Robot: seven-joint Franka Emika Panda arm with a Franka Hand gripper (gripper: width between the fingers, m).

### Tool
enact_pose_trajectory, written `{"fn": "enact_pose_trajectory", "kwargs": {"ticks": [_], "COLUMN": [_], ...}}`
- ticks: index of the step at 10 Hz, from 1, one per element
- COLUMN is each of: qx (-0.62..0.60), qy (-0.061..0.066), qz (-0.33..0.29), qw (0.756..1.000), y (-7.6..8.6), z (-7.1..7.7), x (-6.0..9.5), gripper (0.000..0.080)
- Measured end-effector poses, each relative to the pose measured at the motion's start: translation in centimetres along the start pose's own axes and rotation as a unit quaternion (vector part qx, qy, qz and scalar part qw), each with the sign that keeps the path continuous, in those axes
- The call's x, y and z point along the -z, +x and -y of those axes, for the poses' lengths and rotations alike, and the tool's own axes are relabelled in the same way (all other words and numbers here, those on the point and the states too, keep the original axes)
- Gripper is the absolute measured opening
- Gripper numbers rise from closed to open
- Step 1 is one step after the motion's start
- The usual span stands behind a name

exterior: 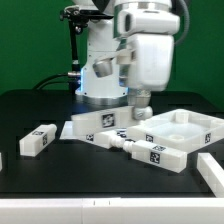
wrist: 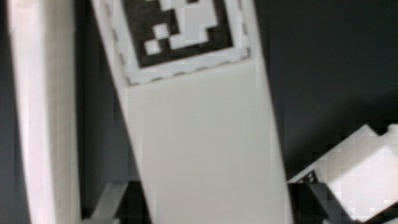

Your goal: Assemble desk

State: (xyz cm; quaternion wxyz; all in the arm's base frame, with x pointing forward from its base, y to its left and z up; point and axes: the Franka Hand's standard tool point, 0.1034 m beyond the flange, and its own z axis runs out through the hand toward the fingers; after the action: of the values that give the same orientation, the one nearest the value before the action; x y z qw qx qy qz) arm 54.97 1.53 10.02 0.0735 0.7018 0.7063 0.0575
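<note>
In the wrist view a white square-section leg (wrist: pixel 199 130) with a black-and-white tag fills the middle and runs out from between my gripper (wrist: pixel 210 205). A dark finger (wrist: pixel 111 198) presses against each of its sides, so the jaws are shut on the leg. In the exterior view the gripper (exterior: pixel 139 108) is low between the marker board (exterior: pixel 95 125) and the white tabletop (exterior: pixel 195 128). A tagged leg (exterior: pixel 143 150) lies just below it along the tabletop's left corner. The grip itself is hidden in this view.
Another leg (exterior: pixel 37 140) lies at the exterior view's left. One more leg (exterior: pixel 212 170) lies at the front right. A long white edge (wrist: pixel 39 110) and a white corner piece (wrist: pixel 356 170) flank the held leg. The arm's base (exterior: pixel 100 85) stands behind.
</note>
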Motion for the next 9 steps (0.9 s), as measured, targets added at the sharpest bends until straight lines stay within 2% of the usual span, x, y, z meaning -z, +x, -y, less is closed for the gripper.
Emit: {"fn": "enact_pose_trajectory", "kwargs": {"ticks": [2, 3, 4, 6, 7, 9], "qx": [0.004, 0.056, 0.11, 0.152, 0.138, 0.137], "qy": [-0.001, 0.009, 0.031, 0.057, 0.069, 0.069], "qz": [0.001, 0.006, 0.012, 0.012, 0.013, 0.013], "qw": [1.0, 0.998, 0.993, 0.987, 0.988, 0.988], "y": [0.2, -0.9, -3.4, -7.2, -8.5, -8.2], "z": [0.0, 0.6, 2.1, 5.2, 5.6, 5.5], "x": [0.0, -0.1, 0.0, -0.2, -0.3, -0.3], "gripper": [0.0294, 0.0294, 0.0294, 0.0294, 0.0294, 0.0294]}}
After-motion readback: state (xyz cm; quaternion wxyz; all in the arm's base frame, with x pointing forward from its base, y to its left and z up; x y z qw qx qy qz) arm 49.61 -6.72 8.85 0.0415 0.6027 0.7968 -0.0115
